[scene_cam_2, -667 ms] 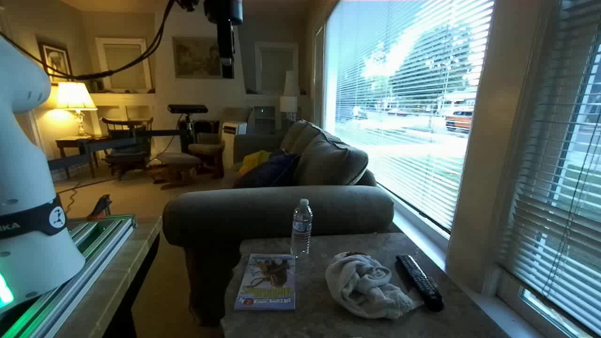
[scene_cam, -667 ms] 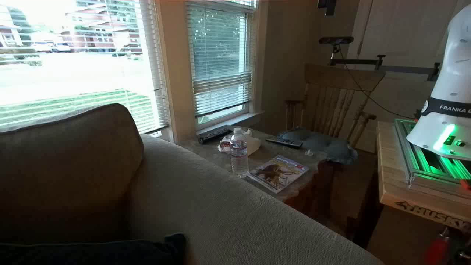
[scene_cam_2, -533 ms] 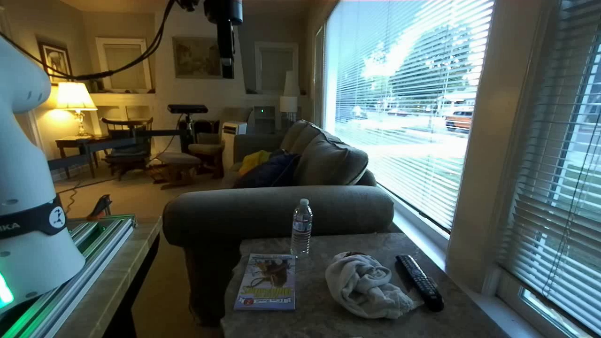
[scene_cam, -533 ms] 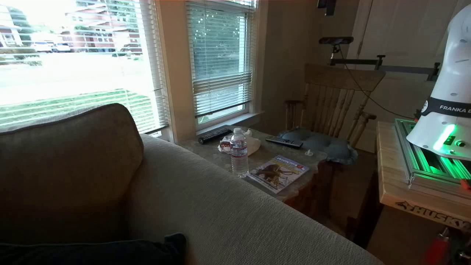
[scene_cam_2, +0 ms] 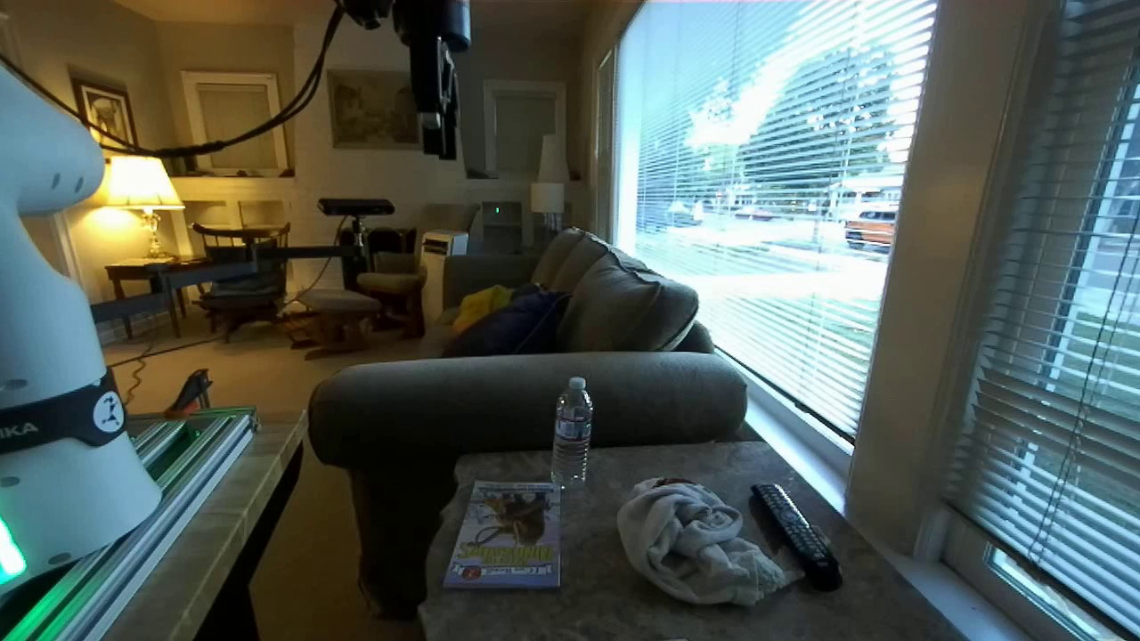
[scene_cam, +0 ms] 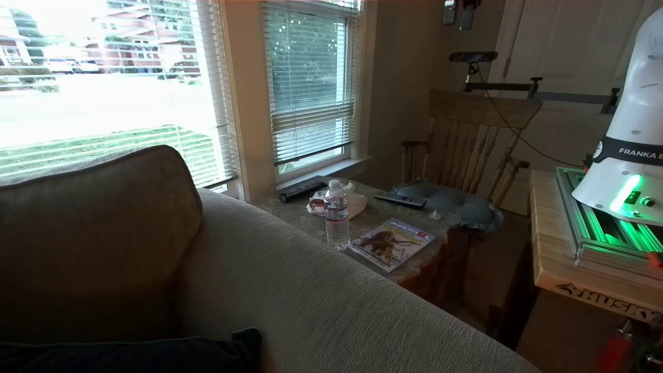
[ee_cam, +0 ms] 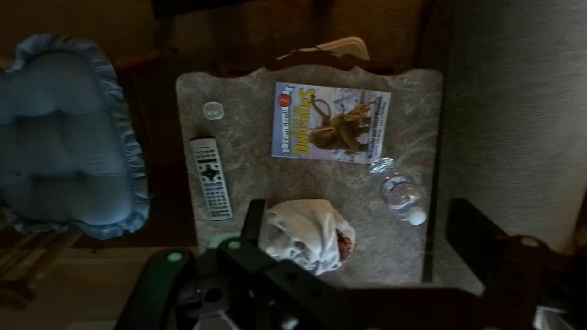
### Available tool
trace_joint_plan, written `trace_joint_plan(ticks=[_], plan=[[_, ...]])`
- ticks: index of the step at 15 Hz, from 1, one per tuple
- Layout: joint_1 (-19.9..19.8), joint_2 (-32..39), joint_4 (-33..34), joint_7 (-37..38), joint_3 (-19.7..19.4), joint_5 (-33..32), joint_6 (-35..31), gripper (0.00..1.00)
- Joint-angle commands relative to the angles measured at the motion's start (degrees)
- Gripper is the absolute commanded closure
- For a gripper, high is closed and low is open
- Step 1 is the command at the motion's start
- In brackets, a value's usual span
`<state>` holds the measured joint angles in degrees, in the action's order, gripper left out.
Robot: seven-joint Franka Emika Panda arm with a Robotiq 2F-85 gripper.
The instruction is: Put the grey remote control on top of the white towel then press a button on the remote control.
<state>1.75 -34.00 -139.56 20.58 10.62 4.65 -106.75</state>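
Note:
The grey remote control (ee_cam: 212, 179) lies flat on the stone-topped table, near the edge beside the blue cushion. It also shows in an exterior view (scene_cam: 400, 200). The white towel (ee_cam: 302, 233) is bunched on the same table, with a dark red patch at one side; it shows in both exterior views (scene_cam: 356, 203) (scene_cam_2: 695, 545). My gripper (ee_cam: 357, 217) is open and empty, high above the table. In the wrist view the left finger overlaps the towel's edge. The gripper also hangs at the top of both exterior views (scene_cam: 459, 16) (scene_cam_2: 438, 133).
A water bottle (scene_cam_2: 572, 436) stands beside a dinosaur book (scene_cam_2: 505, 536) on the table (scene_cam_2: 606, 605). A black remote (scene_cam_2: 795, 536) lies beyond the towel. A small clear piece (ee_cam: 213, 110) lies near the grey remote. A sofa arm (scene_cam_2: 534, 401) and cushioned chair (scene_cam: 445, 199) border the table.
The arm has shifted slightly and my gripper sits a little lower in both exterior views. Its two fingers now show more separately. The objects on the table have not moved.

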Motion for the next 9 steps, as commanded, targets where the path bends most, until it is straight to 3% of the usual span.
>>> trace_joint_plan(ticks=[1,6,9], plan=[[-6.5,-1.0,-3.9,3.1,-3.0,-6.3,-3.0,0.0],[-14.3,0.7,-9.2,4.8,-6.5,-14.3,-21.2,0.0],[-17.4,4.1,-11.2,5.3,-7.6,-15.7,-32.3,0.0]])
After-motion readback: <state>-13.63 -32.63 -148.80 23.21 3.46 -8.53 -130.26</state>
